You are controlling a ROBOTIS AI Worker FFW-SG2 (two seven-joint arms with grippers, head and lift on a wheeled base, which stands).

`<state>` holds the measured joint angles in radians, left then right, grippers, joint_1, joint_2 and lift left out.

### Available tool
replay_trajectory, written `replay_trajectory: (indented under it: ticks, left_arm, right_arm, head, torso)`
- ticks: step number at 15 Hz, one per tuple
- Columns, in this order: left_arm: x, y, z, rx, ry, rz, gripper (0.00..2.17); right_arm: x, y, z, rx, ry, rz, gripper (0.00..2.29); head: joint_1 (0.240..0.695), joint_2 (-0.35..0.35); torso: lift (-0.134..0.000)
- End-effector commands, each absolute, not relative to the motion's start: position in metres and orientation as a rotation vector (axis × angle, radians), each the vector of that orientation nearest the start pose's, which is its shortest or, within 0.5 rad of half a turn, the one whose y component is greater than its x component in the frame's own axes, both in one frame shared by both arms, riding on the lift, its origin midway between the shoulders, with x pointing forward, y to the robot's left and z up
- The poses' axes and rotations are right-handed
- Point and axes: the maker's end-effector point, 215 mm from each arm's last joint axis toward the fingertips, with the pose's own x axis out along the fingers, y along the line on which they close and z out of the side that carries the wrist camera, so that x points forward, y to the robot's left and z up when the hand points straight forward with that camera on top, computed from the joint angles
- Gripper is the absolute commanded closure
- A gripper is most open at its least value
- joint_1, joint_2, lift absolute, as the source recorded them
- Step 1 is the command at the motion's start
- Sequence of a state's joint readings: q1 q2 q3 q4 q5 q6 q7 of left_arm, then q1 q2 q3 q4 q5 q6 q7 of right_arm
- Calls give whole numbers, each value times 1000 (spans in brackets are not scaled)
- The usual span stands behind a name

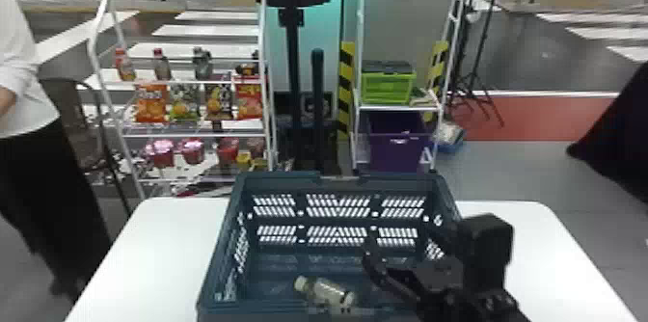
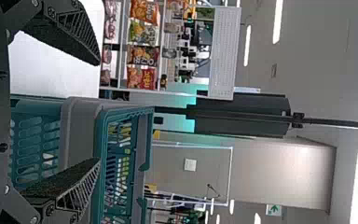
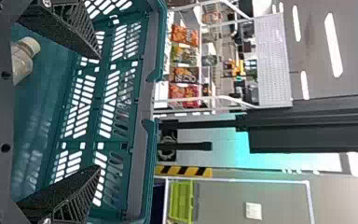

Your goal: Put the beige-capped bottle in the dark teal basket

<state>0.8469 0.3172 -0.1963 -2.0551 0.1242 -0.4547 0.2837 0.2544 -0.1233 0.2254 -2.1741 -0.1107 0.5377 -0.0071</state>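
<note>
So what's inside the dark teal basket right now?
In the dark teal basket, the beige-capped bottle lies on its side, cap toward the robot's left. The right gripper and its arm cover the near right corner in the head view, so I can't tell what's there.

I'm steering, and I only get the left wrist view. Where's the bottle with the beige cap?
Observer: The beige-capped bottle is lying on its side inside the dark teal basket.
Operator: Cool! Is the robot's right hand holding on to it?
Observer: No, the right gripper has its fingers spread apart with nothing between them.
Operator: And which way does the cap point?
Observer: The cap points toward the robot's left.
</note>
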Motion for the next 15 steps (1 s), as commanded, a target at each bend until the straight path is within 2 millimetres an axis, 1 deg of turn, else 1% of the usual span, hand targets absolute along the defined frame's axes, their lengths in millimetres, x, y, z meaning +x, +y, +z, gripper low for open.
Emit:
replay_trajectory:
  ticks: [1,2,4,6,7,8,11,13,15]
  left_arm:
    - [314,208,-347,-70,-30,-35,154]
    - [314,208,-347,-70,-30,-36,154]
    - [315,207,-346,-68,-31,-43,154]
    - [315,206,-345,-69,-34,-49,154]
    - [315,206,-345,-69,-34,-49,154]
    - [316,206,-345,-68,-32,-51,154]
    - [316,206,-343,-67,-35,-54,154]
    - [315,206,-342,-67,-37,-55,154]
    - [315,206,-342,-66,-36,-56,154]
  right_arm:
    - [464,-124,-320,-1,161,233,43]
    - [449,-131,-323,14,149,221,43]
    - [424,-146,-336,28,153,189,43]
    - [405,-160,-352,34,171,164,46]
    - [397,-163,-354,41,154,158,49]
    - [391,-164,-358,50,152,153,49]
    - [377,-168,-357,62,118,141,49]
    - [374,-169,-354,67,102,139,49]
    - [371,-170,-356,68,104,137,49]
  head:
    - [499,0]
    - [499,0]
    - [499,0]
    - [499,0]
    - [499,0]
    - [499,0]
    - [499,0]
    - [499,0]
    - [499,0]
  torso:
    - [0]
    - [0]
    - [0]
    - [0]
    - [0]
    - [0]
    - [0]
    - [0]
    - [0]
